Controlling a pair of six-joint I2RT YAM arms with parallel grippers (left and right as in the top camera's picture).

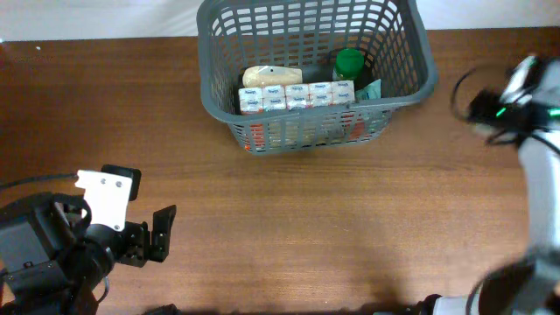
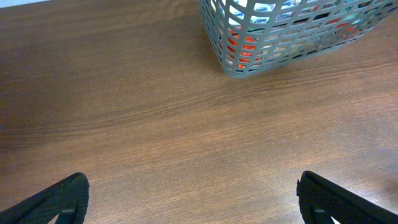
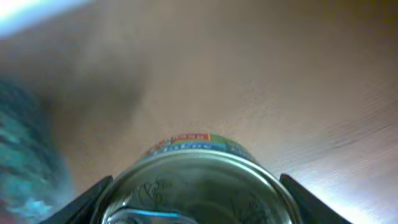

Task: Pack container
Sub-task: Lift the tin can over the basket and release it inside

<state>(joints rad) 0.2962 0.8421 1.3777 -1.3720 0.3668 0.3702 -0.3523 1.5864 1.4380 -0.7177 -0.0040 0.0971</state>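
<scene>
Carrying: right gripper clamped on round silver tin can; wrist view blurred.
Container: large dark grey lattice-sided plastic basket, upright at far middle of brown wooden bench; can off to its right, apart from it.
Load: row of white cartons along near wall; beige pack, green-capped bottle, teal packet behind.
Left gripper: jaws wide apart, empty, near-left corner, well apart from basket.
Risk: low approach clipping right rim, shoving or tipping basket; smooth can slipping in grip; can dropped onto cartons, rolling.
Room: far-left of basket interior looks open; broad bare bench between arms and basket.
</scene>
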